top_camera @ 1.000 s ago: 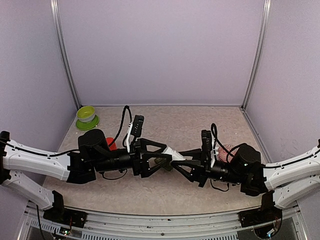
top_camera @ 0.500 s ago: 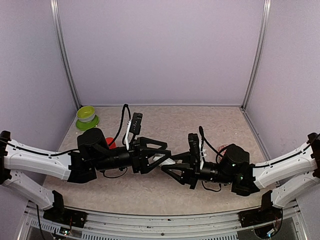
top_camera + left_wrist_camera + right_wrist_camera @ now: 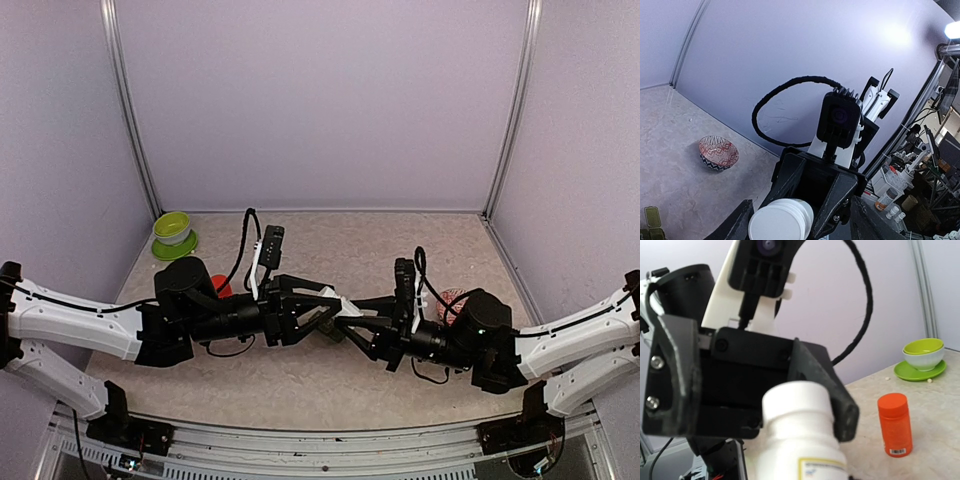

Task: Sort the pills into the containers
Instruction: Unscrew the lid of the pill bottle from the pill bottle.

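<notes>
A white pill bottle (image 3: 800, 440) hangs above the table's middle, my right gripper (image 3: 356, 318) shut on its body. Its white cap (image 3: 781, 220) points at my left gripper (image 3: 800, 227). That gripper's black fingers (image 3: 840, 407) flank the cap and stand open, with a gap on one side. The dark green containers (image 3: 651, 219) lie on the table beneath the two grippers, mostly hidden in the top view. Two tiny white pills (image 3: 888, 379) lie beside the green saucer (image 3: 919, 371).
An orange capped bottle (image 3: 895, 425) stands upright left of centre, behind the left arm (image 3: 80, 320). A lime-green bowl (image 3: 172, 226) on its saucer sits at the back left. A red patterned bowl (image 3: 718, 152) sits at the right, by the right arm (image 3: 560, 335).
The left jaws have narrowed around the cap. The right gripper pushed the bottle leftward, then drew back slightly at the same height, the cap still between the left gripper's jaws.
</notes>
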You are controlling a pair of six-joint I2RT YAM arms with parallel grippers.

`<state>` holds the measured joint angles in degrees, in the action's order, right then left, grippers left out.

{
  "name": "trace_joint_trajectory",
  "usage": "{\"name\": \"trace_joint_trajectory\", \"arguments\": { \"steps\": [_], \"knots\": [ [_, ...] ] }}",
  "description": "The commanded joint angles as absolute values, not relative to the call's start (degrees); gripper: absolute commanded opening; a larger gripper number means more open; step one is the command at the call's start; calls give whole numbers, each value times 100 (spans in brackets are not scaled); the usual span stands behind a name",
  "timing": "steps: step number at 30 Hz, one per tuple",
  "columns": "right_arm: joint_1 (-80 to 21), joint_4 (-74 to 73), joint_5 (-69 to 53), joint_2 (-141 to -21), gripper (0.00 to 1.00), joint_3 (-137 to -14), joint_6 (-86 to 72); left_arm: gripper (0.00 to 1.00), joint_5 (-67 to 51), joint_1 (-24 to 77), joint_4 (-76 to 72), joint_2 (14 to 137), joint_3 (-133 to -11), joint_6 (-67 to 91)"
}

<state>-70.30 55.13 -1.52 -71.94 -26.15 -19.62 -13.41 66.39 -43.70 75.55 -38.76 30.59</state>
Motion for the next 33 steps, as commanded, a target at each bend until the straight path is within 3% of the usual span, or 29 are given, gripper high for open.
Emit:
{"name": "trace_joint_trajectory", "arguments": {
  "steps": [1, 6, 14, 22, 33],
  "knots": [
    [-6946, 5554, 147, -7050, 22, -2471, -2017, 62, -1267, 6704, -4544, 7483, -3765, 3030],
    [-6935, 5539, 39, -7020, 22, -2470, -1958, 61, -1163, 6705, -4526, 7474, -3744, 3033],
    [-6926, 5606, -36, -7034, 22, -2447, -1971, 49, -1126, 6706, -4429, 7550, -3822, 3040],
    [-6926, 5599, -46, -7014, 22, -2443, -1977, 21, -1058, 6706, -4340, 7540, -3860, 3027],
    [-6901, 5419, 1, -6853, 23, -2399, -1924, 32, -575, 6702, -3929, 7155, -3773, 2920]
  ]
}}
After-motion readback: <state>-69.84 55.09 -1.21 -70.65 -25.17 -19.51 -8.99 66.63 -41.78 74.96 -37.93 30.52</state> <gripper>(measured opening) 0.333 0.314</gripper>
